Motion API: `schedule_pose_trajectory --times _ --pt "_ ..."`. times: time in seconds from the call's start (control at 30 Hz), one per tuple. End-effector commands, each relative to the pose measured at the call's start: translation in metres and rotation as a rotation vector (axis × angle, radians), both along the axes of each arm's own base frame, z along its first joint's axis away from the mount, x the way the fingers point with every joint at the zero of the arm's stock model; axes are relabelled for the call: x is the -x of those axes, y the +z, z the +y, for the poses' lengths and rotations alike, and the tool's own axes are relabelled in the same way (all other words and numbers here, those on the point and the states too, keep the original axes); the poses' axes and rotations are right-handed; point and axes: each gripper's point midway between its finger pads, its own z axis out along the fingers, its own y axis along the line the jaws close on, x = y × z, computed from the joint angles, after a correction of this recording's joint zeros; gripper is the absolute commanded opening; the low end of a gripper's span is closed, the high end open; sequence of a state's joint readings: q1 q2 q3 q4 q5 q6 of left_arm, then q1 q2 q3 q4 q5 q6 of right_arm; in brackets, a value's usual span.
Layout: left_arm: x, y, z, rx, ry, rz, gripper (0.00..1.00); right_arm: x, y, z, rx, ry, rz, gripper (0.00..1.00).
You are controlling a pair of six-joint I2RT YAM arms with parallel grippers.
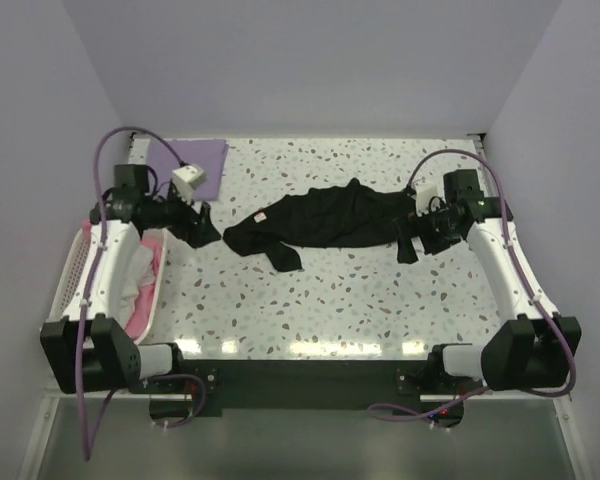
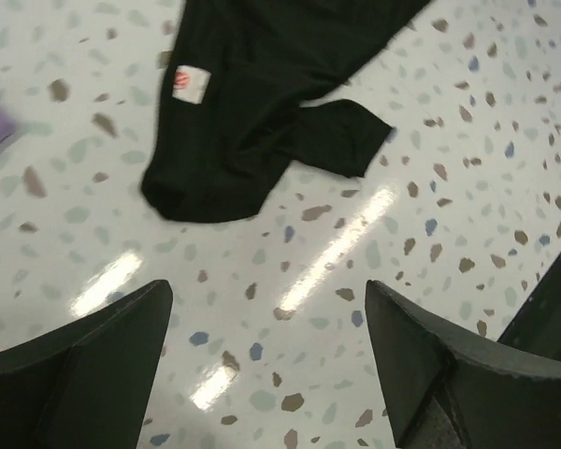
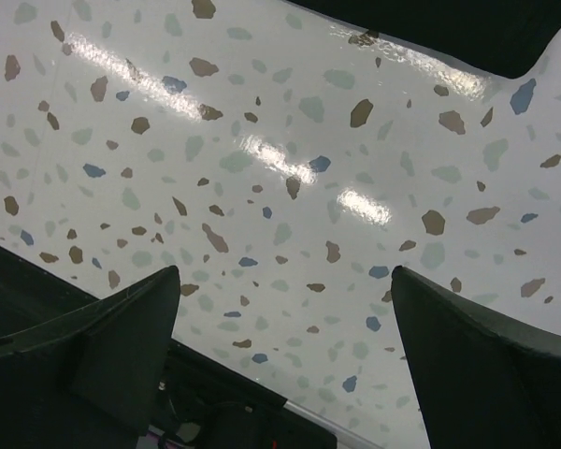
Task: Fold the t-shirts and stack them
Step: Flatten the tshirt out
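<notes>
A crumpled black t-shirt (image 1: 325,222) lies across the middle of the speckled table. In the left wrist view its near part (image 2: 252,103) shows a white neck label (image 2: 191,83) and a sleeve end. A folded lilac t-shirt (image 1: 192,160) lies at the back left. My left gripper (image 1: 202,227) is open and empty, just left of the black shirt's left end. My right gripper (image 1: 408,243) is open and empty, at the shirt's right end. In the right wrist view only the shirt's edge (image 3: 467,28) shows at the top.
A white basket (image 1: 83,270) holding pink and white clothes stands at the left edge beside the left arm. A lilac wall rises behind the table. The table's black front rail (image 1: 300,365) runs between the two arm bases.
</notes>
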State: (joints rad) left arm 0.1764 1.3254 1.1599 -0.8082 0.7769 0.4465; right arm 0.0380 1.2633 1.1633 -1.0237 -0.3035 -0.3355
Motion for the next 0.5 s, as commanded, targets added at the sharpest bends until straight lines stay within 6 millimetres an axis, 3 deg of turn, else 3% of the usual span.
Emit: schedule_pose_trajectory --times 0.0,0.1,0.27,0.3,0.47 --pt "0.029 -0.008 -0.044 -0.165 -0.199 -0.123 0.87 -0.025 -0.001 -0.003 0.019 -0.003 -0.028 0.97" --pt "0.034 -0.032 -0.071 -0.221 -0.262 -0.112 0.80 -0.043 -0.018 -0.002 0.012 -0.019 -0.004 0.91" --pt "0.017 -0.060 -0.106 -0.297 -0.326 -0.097 0.76 -0.077 -0.044 -0.002 0.012 -0.065 0.037 0.83" --pt "0.019 -0.075 -0.117 -0.315 -0.360 -0.060 0.76 -0.085 -0.046 -0.002 0.011 -0.079 0.035 0.82" --pt "-0.002 -0.107 -0.146 -0.404 -0.380 -0.092 0.84 -0.121 -0.071 -0.008 0.046 -0.116 0.042 0.78"
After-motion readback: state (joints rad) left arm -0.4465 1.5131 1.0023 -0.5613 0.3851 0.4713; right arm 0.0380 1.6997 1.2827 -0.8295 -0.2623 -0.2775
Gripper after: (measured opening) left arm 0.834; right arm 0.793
